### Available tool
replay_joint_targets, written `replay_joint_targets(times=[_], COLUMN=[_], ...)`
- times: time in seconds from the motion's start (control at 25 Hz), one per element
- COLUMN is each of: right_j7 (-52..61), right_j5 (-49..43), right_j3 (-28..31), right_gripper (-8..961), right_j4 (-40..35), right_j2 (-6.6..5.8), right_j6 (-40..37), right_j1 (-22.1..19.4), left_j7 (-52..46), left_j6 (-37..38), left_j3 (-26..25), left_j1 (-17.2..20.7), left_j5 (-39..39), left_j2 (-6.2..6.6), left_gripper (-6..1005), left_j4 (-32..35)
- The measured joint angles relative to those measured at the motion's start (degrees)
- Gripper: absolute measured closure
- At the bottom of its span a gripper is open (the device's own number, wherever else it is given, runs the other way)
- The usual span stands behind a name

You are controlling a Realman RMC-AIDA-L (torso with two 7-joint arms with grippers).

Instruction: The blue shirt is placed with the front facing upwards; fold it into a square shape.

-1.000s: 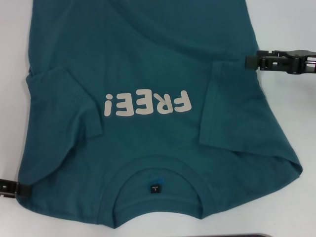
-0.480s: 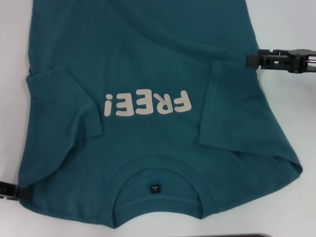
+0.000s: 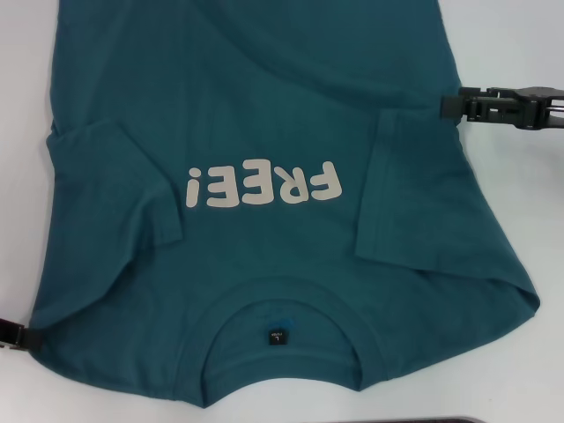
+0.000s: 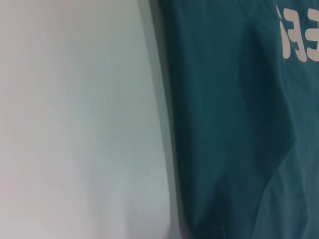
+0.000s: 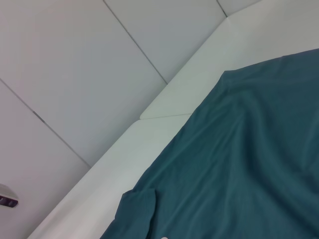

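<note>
The right gripper (image 3: 451, 106) hovers at the right edge of the blue shirt (image 3: 264, 115), just beside the folded-in right sleeve (image 3: 414, 203); whether it grips the cloth cannot be told. The left gripper (image 3: 26, 338) sits at the shirt's left edge near the shoulder, mostly out of the head view, its grip likewise impossible to judge. The shirt lies flat on the white table (image 3: 520, 35), front up, both sleeves folded inward over the chest. The "FREE!" print (image 3: 263, 185) faces up, with the collar (image 3: 282, 308) and black neck label (image 3: 277, 337) nearest the robot.
</note>
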Motion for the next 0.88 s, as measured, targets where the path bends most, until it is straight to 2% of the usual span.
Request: replay_joint_targets(times=[0.12,0.24,0.76,0.88], right_j7=[0.0,0.0,0.0,0.0], right_j5=[0.0,0.0,0.0,0.0], right_j3=[0.0,0.0,0.0,0.0], right_gripper=[32,122,122,122], right_j4=[0.0,-0.1,-0.2,-0.1], right_j2=[0.0,0.0,0.0,0.0], right_j6=[0.1,0.1,-0.3,-0.3], right_j1=[0.0,0.0,-0.1,-0.1], left_j7=[0.0,0.1,0.0,-0.3], left_j6=[0.0,0.0,1.3,1.4], left_j3=[0.0,0.0,-0.2,-1.1], left_j1=[0.0,-0.1,-0.4,-0.5], left_j5=[0.2,0.5,0.7,0.6], left_j2=[0.04,0.05,0.32,1.17], left_gripper=[890,896,892,889], left_j4=[0.0,0.0,-0.2,-0.2])
